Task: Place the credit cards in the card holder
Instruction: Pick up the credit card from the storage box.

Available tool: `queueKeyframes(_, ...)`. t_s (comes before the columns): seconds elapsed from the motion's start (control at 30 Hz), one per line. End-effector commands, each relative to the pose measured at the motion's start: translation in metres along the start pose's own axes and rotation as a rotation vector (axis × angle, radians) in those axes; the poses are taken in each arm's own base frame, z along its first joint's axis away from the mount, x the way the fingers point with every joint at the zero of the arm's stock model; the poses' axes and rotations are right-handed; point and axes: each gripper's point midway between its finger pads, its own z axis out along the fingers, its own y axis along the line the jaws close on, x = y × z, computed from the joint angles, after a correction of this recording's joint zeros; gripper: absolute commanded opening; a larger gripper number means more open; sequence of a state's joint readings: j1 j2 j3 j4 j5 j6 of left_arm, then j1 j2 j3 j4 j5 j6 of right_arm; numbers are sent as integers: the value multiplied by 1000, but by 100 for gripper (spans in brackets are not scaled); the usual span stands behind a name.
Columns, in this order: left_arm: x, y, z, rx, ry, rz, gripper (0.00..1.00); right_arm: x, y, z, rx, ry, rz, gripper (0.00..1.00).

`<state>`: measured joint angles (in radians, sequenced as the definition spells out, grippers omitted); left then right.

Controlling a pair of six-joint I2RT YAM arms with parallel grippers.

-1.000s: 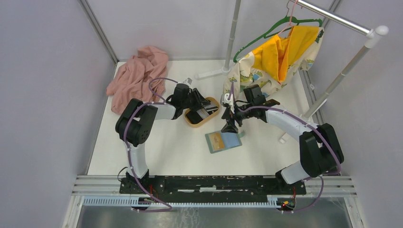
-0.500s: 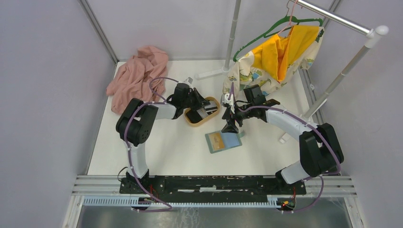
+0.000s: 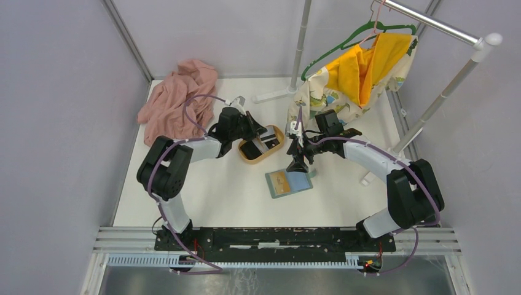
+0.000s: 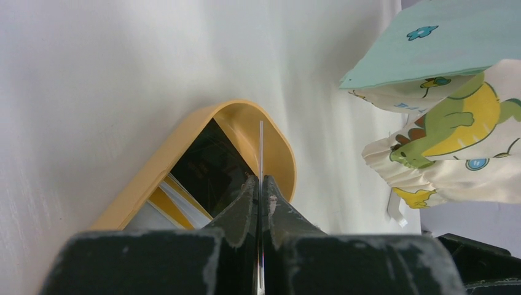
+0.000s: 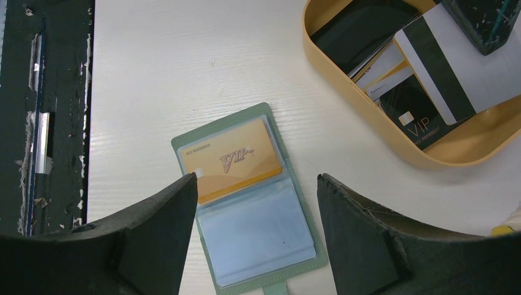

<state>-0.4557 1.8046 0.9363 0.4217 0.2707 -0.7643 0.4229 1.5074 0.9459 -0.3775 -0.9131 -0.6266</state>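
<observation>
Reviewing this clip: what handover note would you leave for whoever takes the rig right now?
Left claw: shut on one card, held on edge over the wooden tray.
Right claw: open, hovering above the card holder, holding nothing.
The holder lies open on the table, beside the tray.
Done: one gold card sits in a holder pocket.
Left: slot in the pinched card, then the other cards in the tray.
</observation>
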Motion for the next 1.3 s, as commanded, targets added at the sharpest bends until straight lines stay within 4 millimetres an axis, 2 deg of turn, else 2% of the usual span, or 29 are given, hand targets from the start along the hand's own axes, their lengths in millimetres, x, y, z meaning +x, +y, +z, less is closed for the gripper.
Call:
queueKeyframes(0.0,-12,-9,2,53,-50,115,3,-17,-7,-2,-2,-37,-46,77)
queueKeyframes(0.23,-1,-5,19,93,-52,104,4,-16,-8,-2,-1,-35,-45,77)
queueKeyframes(0.53,12,-7,21,109,-14,110,30,-14,-8,-1,-5,-29,-40,77)
queueKeyframes(0.63,12,-12,18,117,0,123,34,-13,-9,-1,-4,-28,-38,77)
queueKeyframes(0.83,14,-13,20,102,53,120,37,-14,-9,-1,-2,-28,-39,77)
queueKeyframes(1.07,17,-17,25,81,137,98,37,-15,-9,-3,0,-31,-40,77)
queueKeyframes(1.27,23,-13,32,47,205,87,34,-15,-10,-4,2,-33,-42,77)
